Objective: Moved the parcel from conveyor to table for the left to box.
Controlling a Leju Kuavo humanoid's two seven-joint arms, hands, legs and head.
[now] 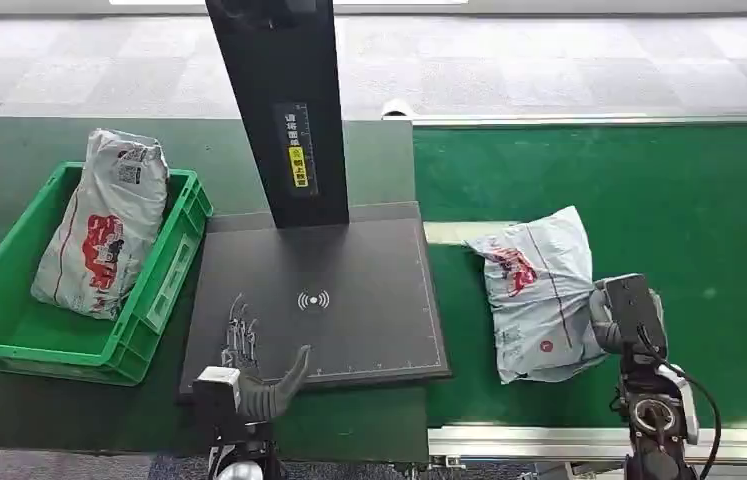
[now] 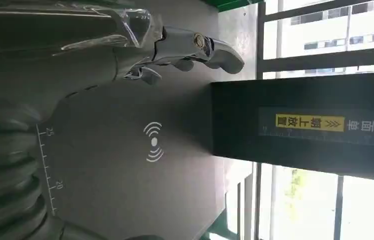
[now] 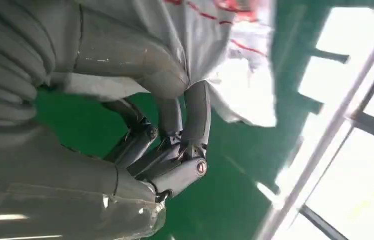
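Grey floor tiles run behind a dark green counter (image 1: 9, 150) on the left and a green conveyor (image 1: 649, 170) on the right.

Far left, a green crate (image 1: 164, 275) sits on the counter w/ 1 grey bagged parcel (image 1: 104, 225) leaning inside it, red print on its front.

Just right of the crate lies a black scan pad (image 1: 369, 300) w/ a white wireless mark in the middle and a ruler scale along its edges. A black post (image 1: 284, 90) stands at the pad's back, yellow label on its face.

At the pad's near edge, the left hand (image 1: 254, 375) hovers over the pad, fingers (image 2: 210, 47) straight and apart, thumb out to the side, holding nothing.

Right of the pad, the task's parcel (image 1: 534, 290), a grey poly bag w/ red print, is held up above the conveyor close to the counter edge.

Right hand (image 1: 614, 320) is at the bag's right side. In the right wrist view its thumb presses on the bag and its fingers (image 3: 174, 125) curl in against the bag's edge, pinching it; bag's underside is off the belt.
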